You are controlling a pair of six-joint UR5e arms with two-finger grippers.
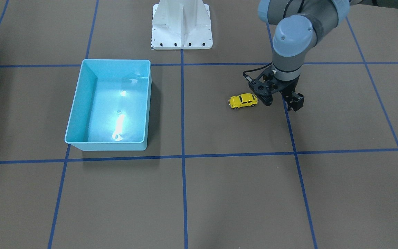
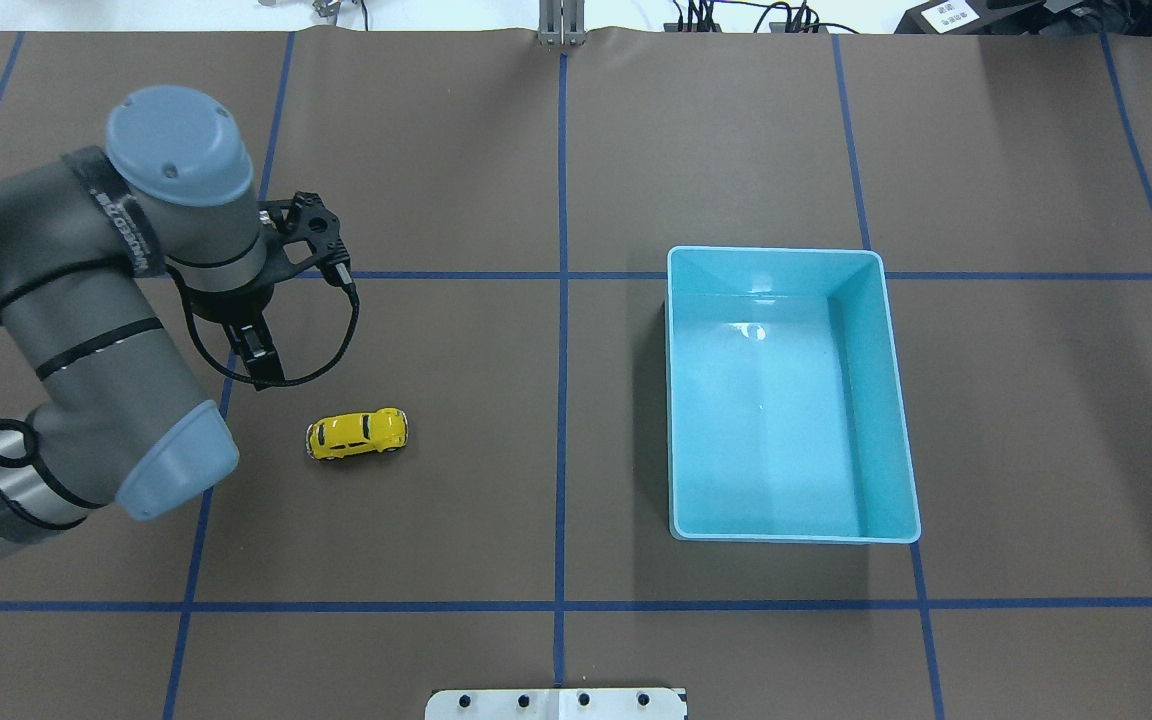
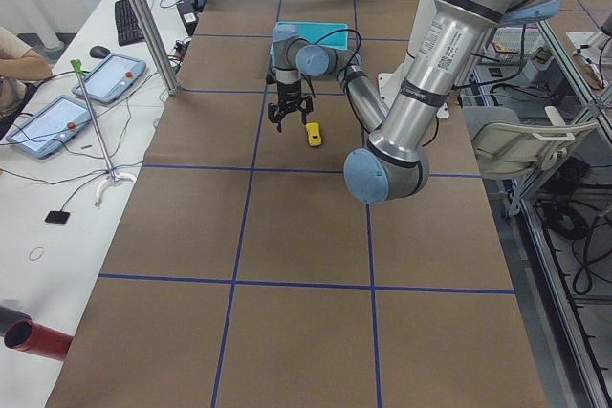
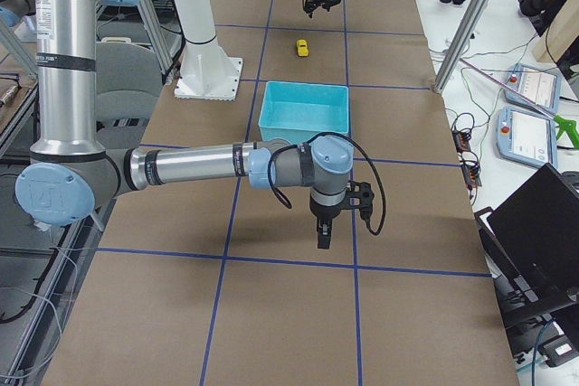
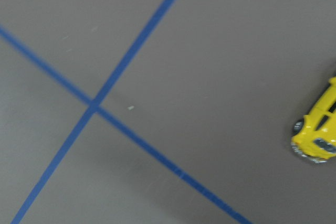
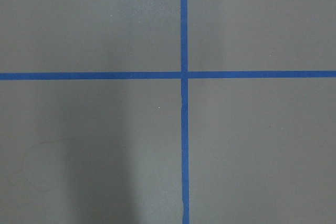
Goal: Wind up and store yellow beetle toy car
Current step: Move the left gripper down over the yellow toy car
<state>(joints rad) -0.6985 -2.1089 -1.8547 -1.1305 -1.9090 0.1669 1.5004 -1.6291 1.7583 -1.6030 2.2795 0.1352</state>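
The yellow beetle toy car [image 1: 243, 100] stands on its wheels on the brown table; it also shows in the overhead view [image 2: 357, 432] and at the right edge of the left wrist view [image 5: 317, 135]. My left gripper [image 1: 282, 101] is open and empty, pointing down, close beside the car and a little above the table. One of its fingers [image 2: 261, 362] shows overhead, just up and left of the car. The blue bin [image 1: 116, 61] sits empty on the other half of the table [image 2: 676, 400]. My right gripper [image 4: 323, 234] shows only in the exterior right view, far from car and bin; it is open.
The white robot base plate [image 1: 181, 34] stands at the table's robot-side edge. Blue tape lines [image 6: 184, 74] cross the brown table cover. Monitors and tablets [image 3: 57, 121] lie on a side desk beyond the table's far edge.
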